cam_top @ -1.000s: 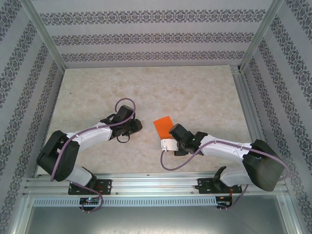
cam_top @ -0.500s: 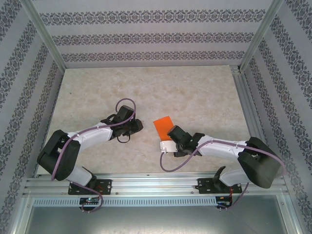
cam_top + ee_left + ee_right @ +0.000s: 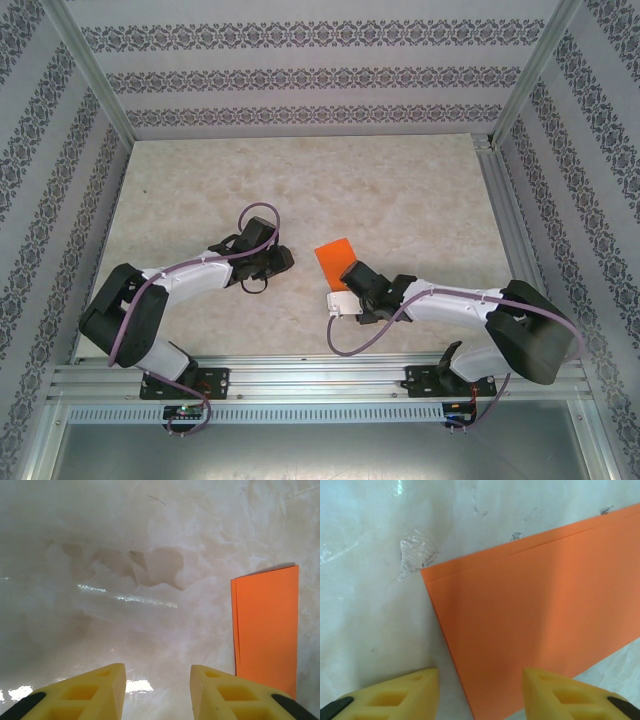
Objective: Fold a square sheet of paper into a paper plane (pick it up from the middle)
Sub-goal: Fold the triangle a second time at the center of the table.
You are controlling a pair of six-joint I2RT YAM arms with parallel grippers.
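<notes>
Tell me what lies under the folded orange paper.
The folded orange paper lies flat on the marbled table; a lower layer's edge peeks out along one edge. Anything between the layers or beneath it is covered.

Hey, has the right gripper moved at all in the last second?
Yes, slightly. The right gripper has come down a little toward the table.
</notes>
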